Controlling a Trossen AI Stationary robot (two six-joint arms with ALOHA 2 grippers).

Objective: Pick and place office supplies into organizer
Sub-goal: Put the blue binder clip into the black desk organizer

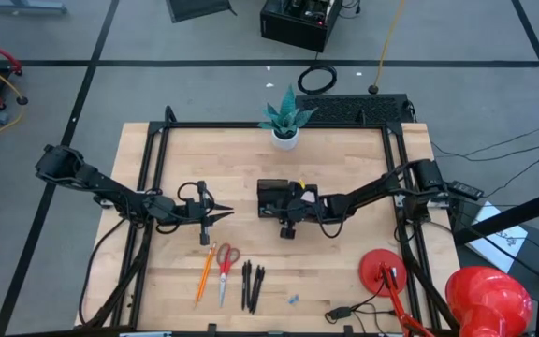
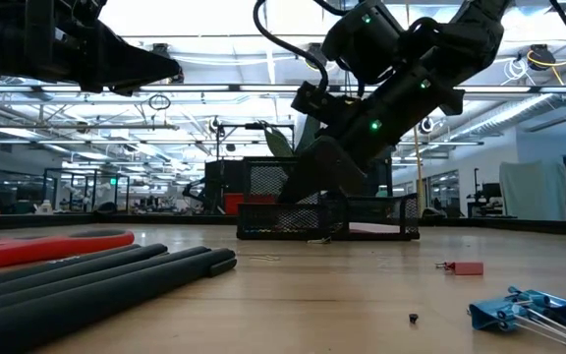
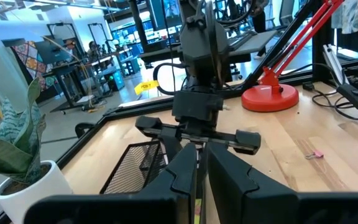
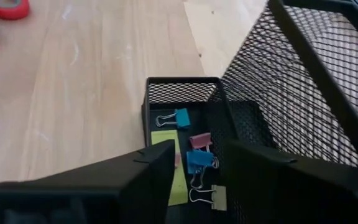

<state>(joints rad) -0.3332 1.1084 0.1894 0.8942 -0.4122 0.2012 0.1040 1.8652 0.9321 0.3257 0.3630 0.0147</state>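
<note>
On the tabletop (image 1: 344, 150) the pencil (image 1: 203, 273), scissors (image 1: 225, 271), pens (image 1: 253, 285) and blue clips (image 1: 293, 300) wait. Left gripper (image 1: 221, 215) hovers, fingers narrow, empty. Right gripper (image 1: 289, 227), fingers apart, hangs over the organizer (image 1: 271, 197), several clips (image 4: 191, 160) inside.

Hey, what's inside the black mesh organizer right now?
In the organizer's low front compartment: a yellow sticky note and several binder clips, blue, pink and tan. The right gripper covers the nearer part, and the mesh walls screen the taller sections.

- Organizer (image 1: 271, 197): black mesh tray, directly under the right claw (image 1: 288, 217); clips (image 4: 194, 158) inside.
- Pencil (image 1: 204, 272), scissors (image 1: 225, 271), pens (image 1: 252, 285): flat, nearer the left claw (image 1: 221, 215).
</note>
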